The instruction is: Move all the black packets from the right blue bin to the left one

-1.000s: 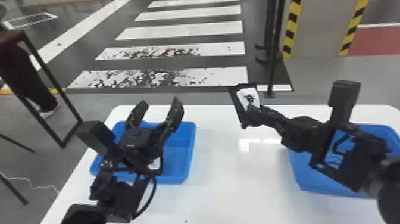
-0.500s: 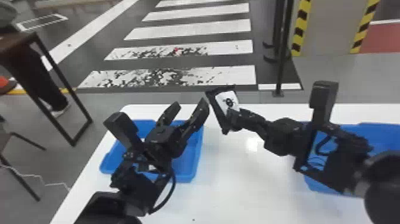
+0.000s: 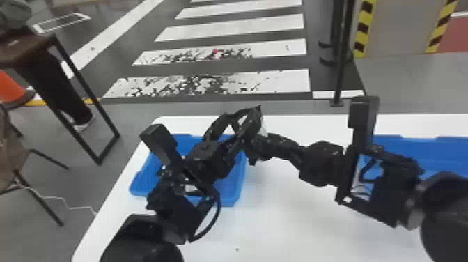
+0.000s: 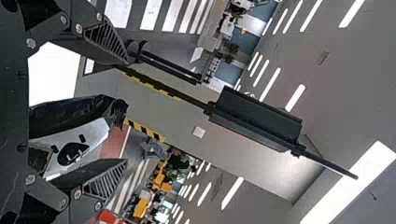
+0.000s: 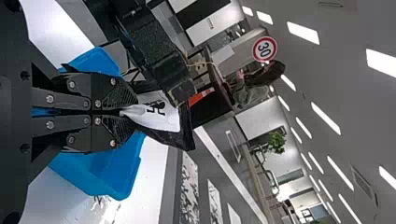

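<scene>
Right gripper [image 3: 253,141] pinches packet [image 5: 161,119] near left bin's rim [image 3: 239,184]; left gripper [image 3: 242,114] spread around it, room inside

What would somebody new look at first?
Probably the black arms coming together above the white table, where the right gripper pinches a black packet between the left gripper's open fingers. Next, the blue bins at left and right, and the white stripes on the floor beyond.

We see a white-labelled black packet [image 5: 161,122], pinched at one end above the counter [image 3: 285,209], where the left blue bin [image 3: 233,192] and right blue bin [image 3: 411,148] sit upright
</scene>
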Robot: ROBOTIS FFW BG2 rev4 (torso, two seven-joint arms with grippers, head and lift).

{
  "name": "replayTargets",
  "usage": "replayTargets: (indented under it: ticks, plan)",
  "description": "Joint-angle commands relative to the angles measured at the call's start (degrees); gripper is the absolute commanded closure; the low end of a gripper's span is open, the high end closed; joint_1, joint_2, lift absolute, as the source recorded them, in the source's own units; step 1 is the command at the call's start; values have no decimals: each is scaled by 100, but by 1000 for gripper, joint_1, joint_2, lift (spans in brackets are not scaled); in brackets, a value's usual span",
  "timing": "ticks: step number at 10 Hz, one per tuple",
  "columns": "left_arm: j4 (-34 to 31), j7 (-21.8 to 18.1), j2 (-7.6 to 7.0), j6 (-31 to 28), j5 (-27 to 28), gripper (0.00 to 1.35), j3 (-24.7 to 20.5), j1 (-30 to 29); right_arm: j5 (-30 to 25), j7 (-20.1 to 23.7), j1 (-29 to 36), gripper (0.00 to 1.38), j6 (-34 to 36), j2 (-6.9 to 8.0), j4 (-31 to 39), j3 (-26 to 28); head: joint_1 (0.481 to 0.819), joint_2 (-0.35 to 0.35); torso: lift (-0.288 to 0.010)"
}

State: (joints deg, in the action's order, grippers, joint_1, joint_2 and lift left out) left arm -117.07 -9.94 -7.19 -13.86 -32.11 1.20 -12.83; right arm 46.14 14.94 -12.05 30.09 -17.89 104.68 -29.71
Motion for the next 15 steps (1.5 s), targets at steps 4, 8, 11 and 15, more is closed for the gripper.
replayTargets:
  ticks: [4, 8, 11, 15]
  plan:
    - [-14, -69, -46, -554, 320, 1208, 5, 158, 82, -61, -131, 1118, -183, 40, -196, -23, 686, 241, -140]
    - [-14, -69, -28, 79, 629, 1208, -97, 158, 196, -105, -159, 610, -506, 66, -421, -12, 659, 241, -140]
    - [872, 256, -2, 965, 1703, 1208, -532, 510, 242, -79, 263, 82, -576, 66, -294, 434, 639, 259, -140]
    - [1491, 985, 113, 1344, 2034, 73, -863, 271, -455, -79, 797, 85, -84, 58, 325, 1451, 661, 318, -140]
